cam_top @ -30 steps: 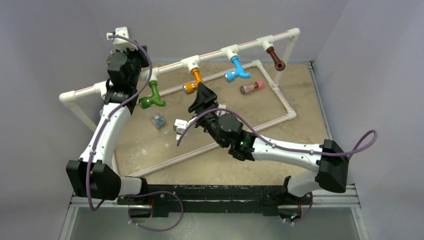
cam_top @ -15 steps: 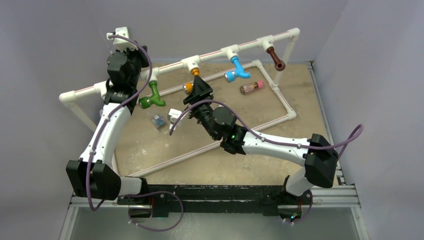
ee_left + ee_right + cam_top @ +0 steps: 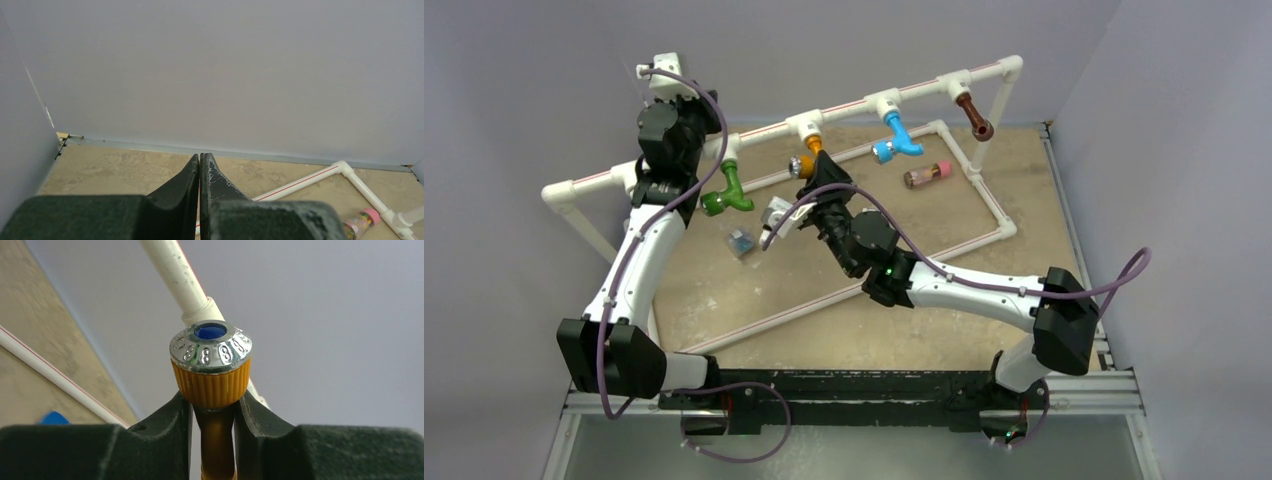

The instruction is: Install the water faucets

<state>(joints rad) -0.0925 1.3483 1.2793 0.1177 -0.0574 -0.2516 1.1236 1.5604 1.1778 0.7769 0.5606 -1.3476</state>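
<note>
Left claw (image 3: 200, 165): we see its two dark fingers pressed flat together with nothing between them. It is raised by the left end of the pipe rail and faces the back wall.
Pipe rail (image 3: 854, 105): a white tube held up on posts, running from low left to high right above the bench, with five tee joints along it.
Green faucet (image 3: 724, 192): it hangs from the second tee from the left, just beside the left arm, with its nozzle turned to the right.
Small grey piece (image 3: 741, 241): it lies on the bench below the green faucet. It is too small for us to name.
Orange faucet (image 3: 211, 375): it hangs from the third tee. The wrist view shows its ribbed orange collar and an embossed silver cap with a blue centre.
Right claw (image 3: 214, 402): we see it pinching the orange faucet, with one finger on each side of the stem just under the collar.
Blue faucet (image 3: 896, 138): it hangs from the fourth tee, nozzle to the right, clear of both arms.
Clear cylinder (image 3: 927, 174): it has a pink end and lies on the bench, below and between the blue and brown faucets.
Brown faucet (image 3: 975, 117): it hangs from the fifth tee, near the right post.
Bench (image 3: 844, 340): a tan, mottled top. A white pipe loop lies flat on it.
</note>
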